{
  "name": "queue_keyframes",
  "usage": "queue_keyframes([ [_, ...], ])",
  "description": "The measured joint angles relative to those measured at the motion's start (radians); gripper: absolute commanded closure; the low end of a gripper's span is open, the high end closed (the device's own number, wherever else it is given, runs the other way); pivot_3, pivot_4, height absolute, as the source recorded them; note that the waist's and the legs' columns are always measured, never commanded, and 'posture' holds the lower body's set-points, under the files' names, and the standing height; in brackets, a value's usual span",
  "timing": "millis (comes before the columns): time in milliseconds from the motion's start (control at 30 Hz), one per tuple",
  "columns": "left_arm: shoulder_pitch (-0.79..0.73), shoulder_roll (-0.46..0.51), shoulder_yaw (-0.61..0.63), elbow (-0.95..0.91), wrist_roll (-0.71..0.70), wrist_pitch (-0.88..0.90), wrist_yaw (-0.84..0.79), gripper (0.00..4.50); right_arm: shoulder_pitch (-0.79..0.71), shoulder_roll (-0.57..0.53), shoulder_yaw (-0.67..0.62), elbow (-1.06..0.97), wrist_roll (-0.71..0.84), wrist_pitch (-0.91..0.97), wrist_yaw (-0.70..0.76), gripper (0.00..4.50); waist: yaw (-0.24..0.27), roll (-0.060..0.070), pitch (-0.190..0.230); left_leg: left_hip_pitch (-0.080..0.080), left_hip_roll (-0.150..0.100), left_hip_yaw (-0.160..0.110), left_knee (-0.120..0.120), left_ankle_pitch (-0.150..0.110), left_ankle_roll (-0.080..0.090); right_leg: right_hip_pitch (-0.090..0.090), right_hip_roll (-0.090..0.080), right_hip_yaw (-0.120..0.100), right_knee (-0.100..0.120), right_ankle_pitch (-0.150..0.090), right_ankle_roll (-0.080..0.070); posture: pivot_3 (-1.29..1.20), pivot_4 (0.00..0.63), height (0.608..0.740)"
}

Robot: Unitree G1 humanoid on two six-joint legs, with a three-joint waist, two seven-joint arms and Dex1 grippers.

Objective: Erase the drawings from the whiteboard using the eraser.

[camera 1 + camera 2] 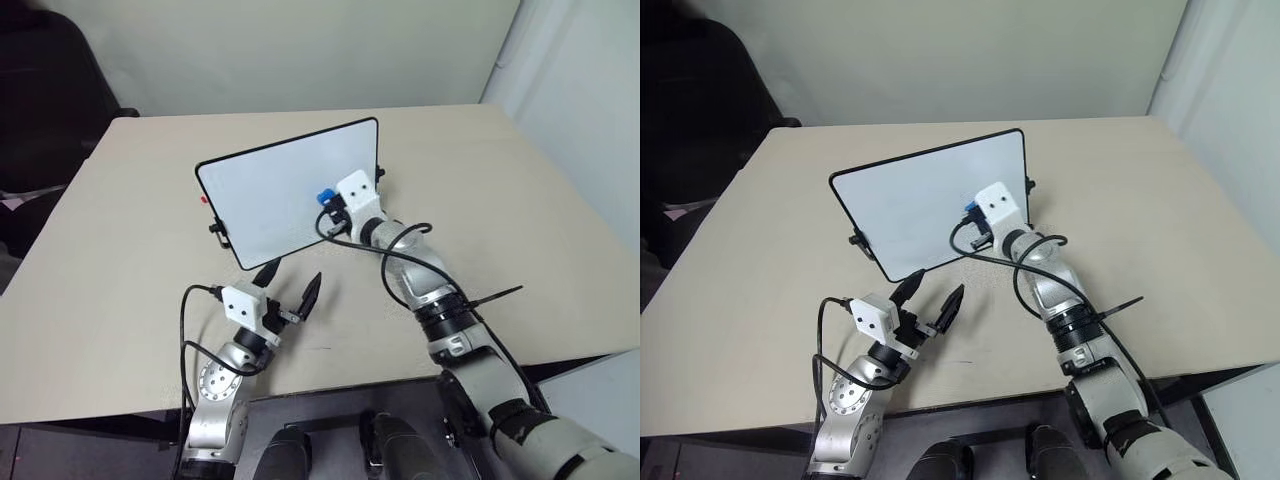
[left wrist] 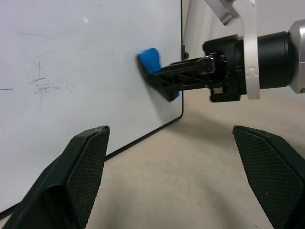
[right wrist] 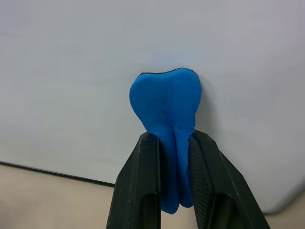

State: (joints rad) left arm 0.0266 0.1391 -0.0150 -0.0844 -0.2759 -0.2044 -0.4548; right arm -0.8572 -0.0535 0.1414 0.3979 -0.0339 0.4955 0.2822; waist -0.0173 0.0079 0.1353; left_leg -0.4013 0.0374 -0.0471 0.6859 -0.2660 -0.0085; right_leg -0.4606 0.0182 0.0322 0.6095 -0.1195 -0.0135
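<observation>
I see the beige bench [image 1: 120,300] carrying the whiteboard [image 1: 270,200], which stands propped on its long edge, tilted back, black frame all round, a small red mark and black knobs at its sides. No containers on the bench. Board surface reads mostly clean from the head views; the left wrist view picks up only faint grey residue strokes [image 2: 45,86] on the white, and I cannot make out any blue drawings there. My right pincer [image 1: 328,203] is up against the board face near its right end, fingers [image 3: 143,191] clamped together on the eraser [image 3: 167,109]; the blue block is squeezed between them and its front end is pressed flat on the white surface, just above the lower frame edge. My left pincer [image 1: 290,292] hangs low over the bench in front of the board's lower edge, fingers [image 2: 71,181] spread wide apart, holding nothing and touching nothing, well apart from the eraser.
</observation>
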Motion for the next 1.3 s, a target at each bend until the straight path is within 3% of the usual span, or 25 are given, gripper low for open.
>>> queue_keyframes([
  [267, 0.001, 0.0, -0.002, -0.012, 0.0, 0.0, -0.002, 0.0, 0.043, -0.062, -0.03, -0.05, 0.001, 0.054, -0.02, 4.06, 0.002, 0.0, 0.0, 0.0, 0.0, 0.0, -0.004, -0.002, -0.001, -0.002, 0.0, 0.0, 0.0, -0.002, 0.0, 0.0, 0.15, 0.74],
  [700, 0.003, 0.003, -0.002, -0.023, -0.001, 0.003, -0.003, 0.0, 0.237, -0.244, -0.042, -0.578, 0.137, 0.479, 0.139, 4.06, 0.011, 0.0, 0.0, 0.0, 0.0, 0.003, -0.002, -0.007, 0.002, 0.001, 0.0, 0.0, -0.001, -0.007, -0.002, 0.0, 0.15, 0.74],
  [867, -0.01, 0.004, -0.001, -0.021, -0.002, 0.003, -0.006, 0.0, 0.247, -0.234, -0.002, -0.559, 0.147, 0.474, 0.148, 4.06, 0.004, 0.0, 0.0, 0.003, -0.001, 0.003, -0.002, -0.007, 0.001, 0.001, 0.0, 0.0, 0.0, -0.008, 0.006, 0.0, 0.15, 0.74],
  [1067, -0.025, 0.004, -0.002, -0.003, -0.001, 0.003, -0.02, 0.0, 0.13, -0.141, 0.07, -0.408, 0.121, 0.386, 0.129, 4.06, 0.004, 0.0, 0.0, 0.003, -0.001, 0.001, -0.002, 0.0, 0.001, 0.001, 0.0, 0.0, 0.0, -0.003, 0.005, 0.0, 0.15, 0.74],
  [1300, -0.029, 0.005, 0.0, 0.005, 0.0, 0.002, -0.021, 0.0, 0.052, -0.105, 0.091, -0.266, 0.106, 0.325, 0.13, 4.06, 0.01, 0.0, 0.0, 0.001, -0.001, 0.001, -0.002, -0.002, 0.0, 0.0, 0.0, 0.0, -0.001, -0.003, 0.005, 0.0, 0.15, 0.74],
])
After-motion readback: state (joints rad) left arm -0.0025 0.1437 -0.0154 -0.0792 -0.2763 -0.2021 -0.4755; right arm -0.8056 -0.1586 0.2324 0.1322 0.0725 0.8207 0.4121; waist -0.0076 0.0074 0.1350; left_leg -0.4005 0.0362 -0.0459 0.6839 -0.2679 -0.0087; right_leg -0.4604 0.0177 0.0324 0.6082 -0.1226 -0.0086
